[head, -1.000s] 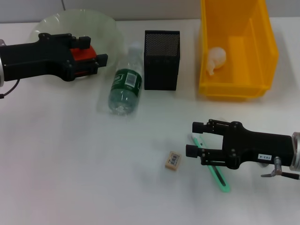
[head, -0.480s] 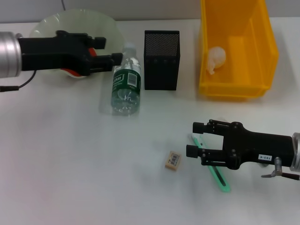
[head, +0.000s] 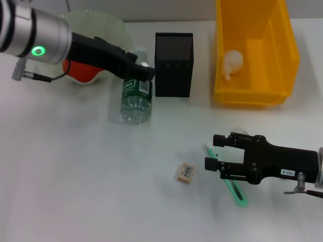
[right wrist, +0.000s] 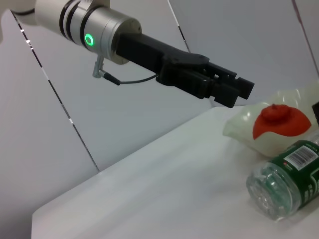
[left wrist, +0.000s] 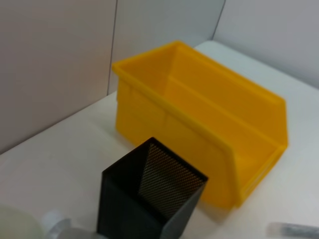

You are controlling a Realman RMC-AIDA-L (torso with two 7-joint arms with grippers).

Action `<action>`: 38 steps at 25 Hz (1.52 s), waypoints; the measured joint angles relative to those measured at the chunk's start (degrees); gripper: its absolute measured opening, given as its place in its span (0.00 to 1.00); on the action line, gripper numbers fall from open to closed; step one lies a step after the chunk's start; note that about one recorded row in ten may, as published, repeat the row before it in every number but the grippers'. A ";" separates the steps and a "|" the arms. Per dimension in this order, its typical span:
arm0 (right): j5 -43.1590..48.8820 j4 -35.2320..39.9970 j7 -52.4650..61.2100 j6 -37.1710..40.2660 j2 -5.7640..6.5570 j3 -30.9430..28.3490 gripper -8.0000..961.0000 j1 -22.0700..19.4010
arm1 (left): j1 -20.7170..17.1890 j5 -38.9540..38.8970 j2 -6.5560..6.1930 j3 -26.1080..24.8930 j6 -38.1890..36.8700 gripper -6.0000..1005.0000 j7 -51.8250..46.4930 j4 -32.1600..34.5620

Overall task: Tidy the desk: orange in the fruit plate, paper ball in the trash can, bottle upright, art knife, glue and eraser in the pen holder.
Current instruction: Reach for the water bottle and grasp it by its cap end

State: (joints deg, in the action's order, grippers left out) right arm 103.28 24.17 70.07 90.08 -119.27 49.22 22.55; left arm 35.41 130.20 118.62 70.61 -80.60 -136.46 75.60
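The orange lies in the pale green fruit plate; both also show in the right wrist view, the orange in the fruit plate. The bottle lies on its side beside the pen holder, cap end toward the back. My left gripper is open and empty, just over the bottle's cap end. The paper ball sits in the yellow trash can. My right gripper is open over the green art knife. The eraser lies just left of it. I cannot make out the glue.
The left wrist view shows the pen holder and the trash can close behind it, near the back wall. The left arm reaches across the plate's front. Bare table lies at the front left.
My left gripper let go of the orange in the fruit plate, then moved right and turned, reaching the bottle's cap end. The bottle shifted slightly. The right arm barely moved.
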 joint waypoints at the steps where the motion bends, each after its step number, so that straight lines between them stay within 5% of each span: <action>1: 0.00 0.00 -0.06 -0.02 0.00 0.00 0.81 -0.11 | 0.61 1.06 0.01 0.58 0.13 0.68 -0.79 -0.02; 14: 0.59 0.09 -0.27 -3.10 0.09 0.52 0.81 0.06 | 9.94 17.24 0.56 12.50 -0.83 0.75 -21.62 -1.63; 28: 0.30 1.67 -0.36 -4.46 0.16 0.00 0.81 -1.85 | 16.78 18.12 0.55 10.10 3.62 0.80 -28.34 -15.81; 38: 0.49 1.67 -0.37 -5.99 0.18 0.00 0.81 -1.52 | 17.03 18.30 0.54 9.63 8.66 0.80 -28.34 -20.29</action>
State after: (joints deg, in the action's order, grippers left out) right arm 103.77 25.84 69.70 84.09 -119.09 49.21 21.04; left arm 52.44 148.50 119.16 80.24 -71.94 -164.80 55.31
